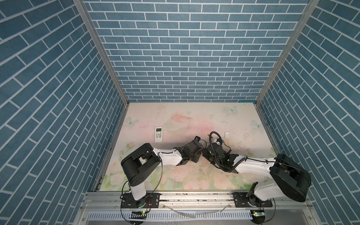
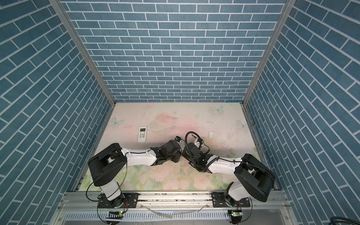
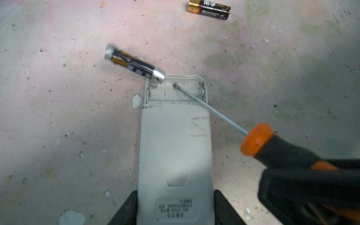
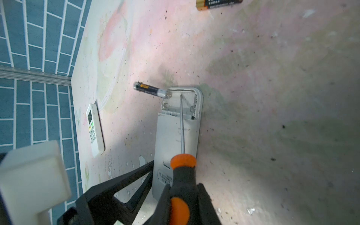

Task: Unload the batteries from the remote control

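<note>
A white remote control [image 3: 175,146] lies face down with its battery bay uncovered, and my left gripper [image 3: 175,206] is shut on its sides. My right gripper [image 4: 184,196] is shut on a screwdriver [image 4: 183,171] with an orange and black handle. The screwdriver's tip [image 3: 174,85] sits inside the bay, where bare springs show. One black and gold battery [image 3: 134,64], blurred, has its silver end on the bay's corner and the rest sticking out over the table. Another battery [image 3: 209,9] lies flat on the table farther off. In both top views the two wrists meet mid-table and hide the jaws.
A second white remote [image 1: 158,134], buttons up, lies to the left of the arms and also shows as the second remote [image 4: 95,130]. A small white cover [image 1: 226,134] lies to the right. Blue brick walls enclose the floral table [image 1: 194,116] on three sides.
</note>
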